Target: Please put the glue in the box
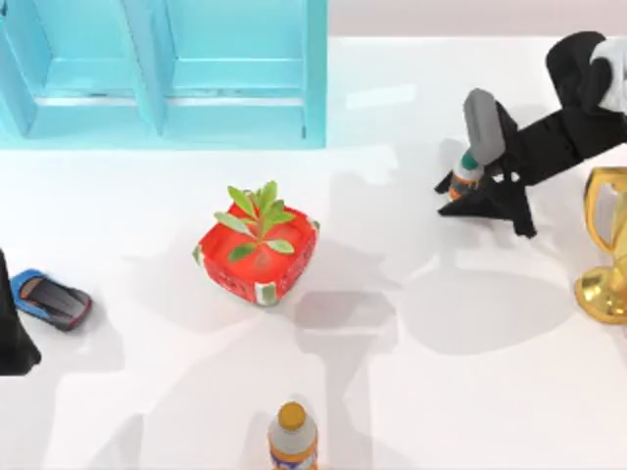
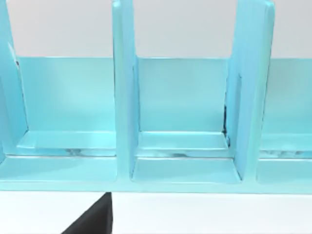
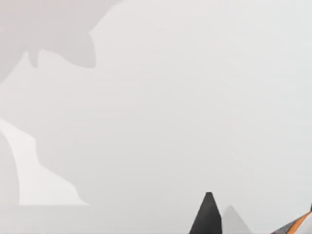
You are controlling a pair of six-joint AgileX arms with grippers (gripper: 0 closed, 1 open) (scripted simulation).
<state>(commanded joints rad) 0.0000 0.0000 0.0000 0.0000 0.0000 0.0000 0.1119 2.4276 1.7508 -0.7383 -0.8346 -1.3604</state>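
Note:
The glue stands upright at the table's back right, a small pale bottle with a dark cap and an orange label; a sliver of that label shows in the right wrist view. My right gripper is down at the bottle's base, open, its black fingers spread beside and around the bottle. The box is a turquoise rack with several compartments at the back left. It also appears close up as the box in the left wrist view. My left gripper sits parked at the left edge.
A red pot with a green plant stands mid-table between the glue and the box. A blue toy car lies at the left, an orange-capped bottle at the front edge, and a gold trophy at the right edge.

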